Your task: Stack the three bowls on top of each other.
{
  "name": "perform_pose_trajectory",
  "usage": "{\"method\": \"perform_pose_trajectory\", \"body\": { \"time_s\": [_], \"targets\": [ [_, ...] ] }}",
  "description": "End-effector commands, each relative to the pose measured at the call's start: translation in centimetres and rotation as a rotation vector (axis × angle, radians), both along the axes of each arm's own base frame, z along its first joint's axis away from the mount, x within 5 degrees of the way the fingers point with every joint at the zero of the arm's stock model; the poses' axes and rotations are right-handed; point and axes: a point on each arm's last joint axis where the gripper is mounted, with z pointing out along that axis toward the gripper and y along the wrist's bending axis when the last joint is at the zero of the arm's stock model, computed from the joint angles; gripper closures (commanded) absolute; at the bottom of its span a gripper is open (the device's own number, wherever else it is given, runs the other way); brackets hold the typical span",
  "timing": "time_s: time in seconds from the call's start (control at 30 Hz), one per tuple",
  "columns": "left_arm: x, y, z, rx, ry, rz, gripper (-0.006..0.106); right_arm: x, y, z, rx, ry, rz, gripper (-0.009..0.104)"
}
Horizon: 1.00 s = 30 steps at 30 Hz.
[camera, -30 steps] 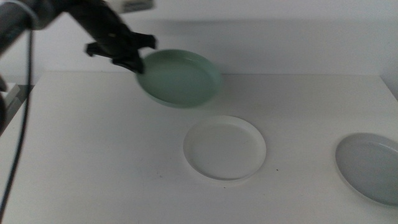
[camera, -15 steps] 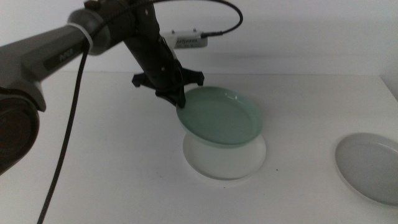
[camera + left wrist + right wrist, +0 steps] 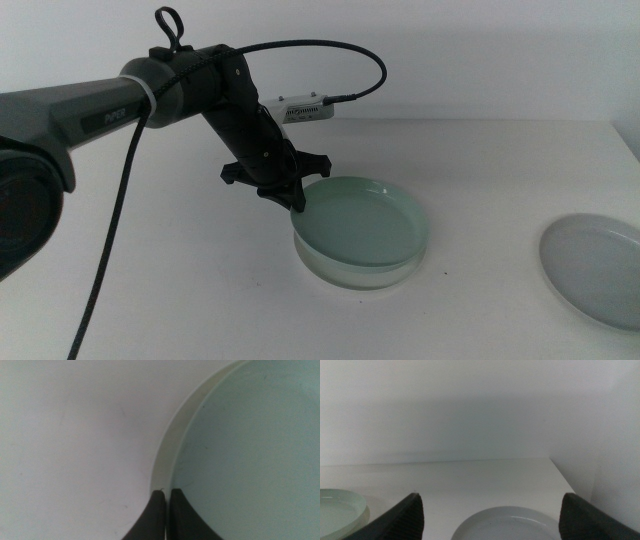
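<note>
Mint bowl (image 3: 362,218) on white bowl (image 3: 345,270)

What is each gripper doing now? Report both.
Left gripper: fingers shut on the mint green bowl rim, over the white bowl.
Right gripper: open, empty.

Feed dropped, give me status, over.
Left gripper shut on mint bowl, atop white bowl. Right gripper open, waiting with grey bowl ahead. Nothing obstructing.

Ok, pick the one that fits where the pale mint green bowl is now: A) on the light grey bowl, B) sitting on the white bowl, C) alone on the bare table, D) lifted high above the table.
B: the round pale mint green bowl sits on the white bowl, its rim pinched by the left gripper.
</note>
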Motion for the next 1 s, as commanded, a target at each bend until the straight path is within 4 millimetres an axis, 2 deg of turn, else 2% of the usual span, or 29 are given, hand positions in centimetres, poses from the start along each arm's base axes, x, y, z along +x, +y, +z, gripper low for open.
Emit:
{"method": "perform_pose_trajectory", "body": {
  "time_s": [0.0, 0.1, 0.2, 0.3, 0.4, 0.47, 0.5, 0.57, 0.7, 0.83, 0.97],
  "targets": [
    [0.0, -0.3, 0.5, -0.03, -0.02, 0.001, 0.102, 0.0, 0.0, 0.0, -0.013, -0.008, -0.006, 0.002],
    [0.0, -0.2, 0.5, -0.022, -0.026, -0.004, 0.099, 0.0, 0.0, 0.0, -0.013, -0.008, -0.006, 0.002],
    [0.0, -0.2, 0.5, -0.018, -0.028, -0.006, 0.089, 0.0, 0.0, 0.0, -0.013, -0.008, -0.006, 0.002],
    [0.0, -0.2, 0.5, -0.02, -0.029, -0.01, 0.066, 0.0, 0.0, 0.0, -0.013, -0.008, -0.006, 0.002],
    [0.0, -0.2, 0.5, -0.017, -0.043, -0.05, 0.036, 0.0, 0.0, 0.0, -0.013, -0.008, -0.006, 0.002],
    [-0.2, 0.1, 1.6, -0.018, -0.059, -0.075, 0.014, 0.0, 0.0, 0.0, -0.013, -0.008, -0.006, 0.002],
    [-0.3, 0.3, 2.5, -0.029, -0.071, -0.081, 0.006, 0.0, 0.0, 0.0, -0.013, -0.008, -0.006, 0.002],
    [-1.0, 0.7, 4.9, -0.045, -0.128, -0.108, 0.007, 0.0, 0.0, 0.0, -0.013, -0.008, -0.006, 0.002],
    [-4.1, 1.9, 10.7, -0.093, -0.305, -0.144, 0.007, 0.0, 0.0, 0.0, -0.013, -0.008, -0.006, 0.002],
    [-10.2, 4.3, 16.0, -0.124, -0.501, -0.184, 0.007, 0.0, 0.0, 0.0, -0.013, -0.008, -0.006, 0.002],
    [-16.1, 6.6, 19.3, -0.16, -0.595, -0.178, 0.007, 0.0, 0.0, 0.0, -0.013, -0.008, -0.006, 0.002]
  ]
}}
